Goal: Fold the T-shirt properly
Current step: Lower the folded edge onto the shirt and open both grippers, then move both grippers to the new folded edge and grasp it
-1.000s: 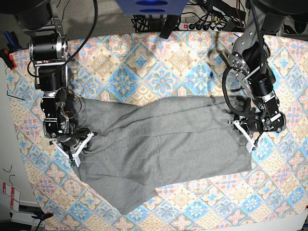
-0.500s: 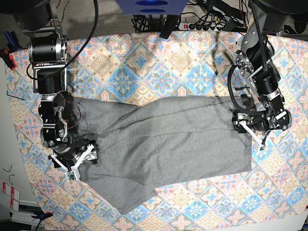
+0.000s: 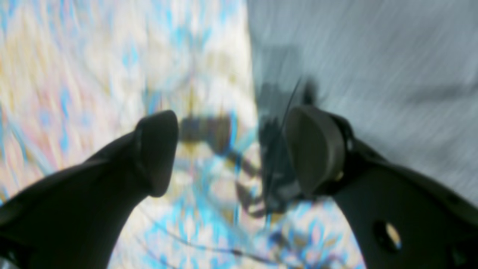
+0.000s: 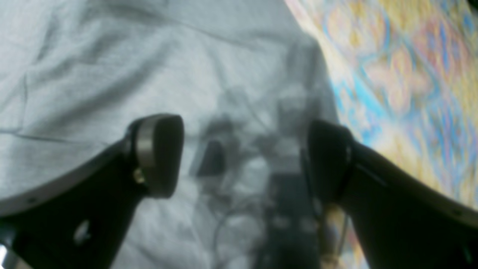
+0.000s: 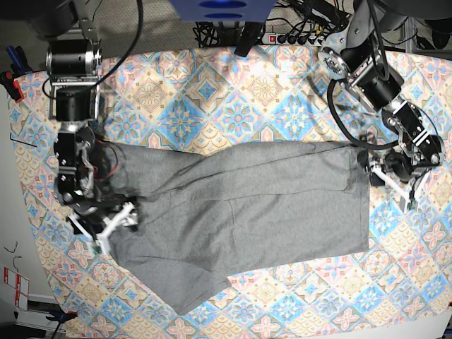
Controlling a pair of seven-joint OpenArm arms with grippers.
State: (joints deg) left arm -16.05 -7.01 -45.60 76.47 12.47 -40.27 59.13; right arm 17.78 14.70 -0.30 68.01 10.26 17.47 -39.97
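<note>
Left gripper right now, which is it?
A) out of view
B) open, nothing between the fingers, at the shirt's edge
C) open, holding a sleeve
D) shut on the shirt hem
B: in the left wrist view the left gripper has its jaws spread with only the tablecloth and the edge of the T-shirt beneath, no cloth pinched.

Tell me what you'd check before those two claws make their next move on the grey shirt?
1. Left gripper open: ok, jaws spread.
2. Right gripper open: ok.
3. Left gripper over the T-shirt: not ok; it straddles the edge, one finger above the tablecloth.
4. Right gripper over the T-shirt: ok, at its edge.
5. Cloth caught in either gripper: ok, none seen.
6. T-shirt lying flat: not ok; creases cross it.
</note>
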